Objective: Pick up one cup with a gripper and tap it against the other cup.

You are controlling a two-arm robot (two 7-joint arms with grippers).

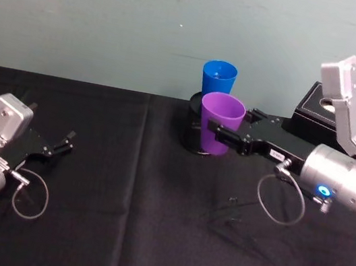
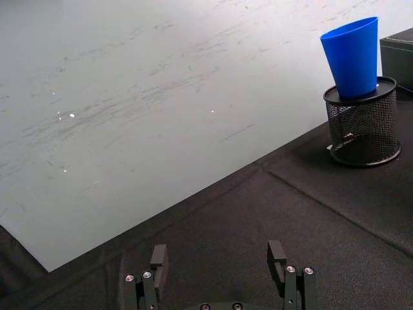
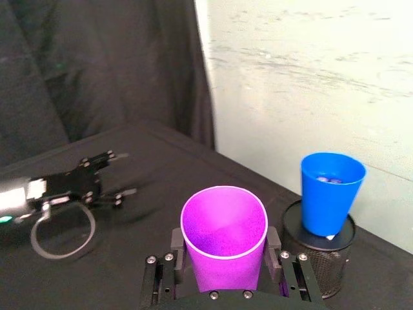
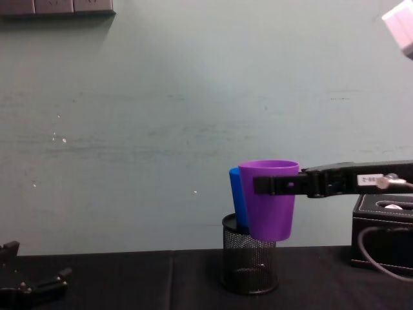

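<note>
purple tapered plastic tumbler [image 1: 224, 115] gripped upright by the right gripper [image 1: 219, 130], raised just beside the bright blue tapered plastic tumbler [image 1: 218, 80] standing on an upturned black wire-mesh pen holder [image 1: 193, 137]; contact unclear. bare black tablecloth [image 1: 140, 195] leftward, up to the left gripper [image 2: 216, 256], fingers apart. small white label [image 1: 276, 151], unreadable.

The head camera looked down on the black wire-mesh pen holder [image 1: 190, 132]; the chest camera faced it level. The right wrist camera viewed it from near, the left wrist camera from well apart.
</note>
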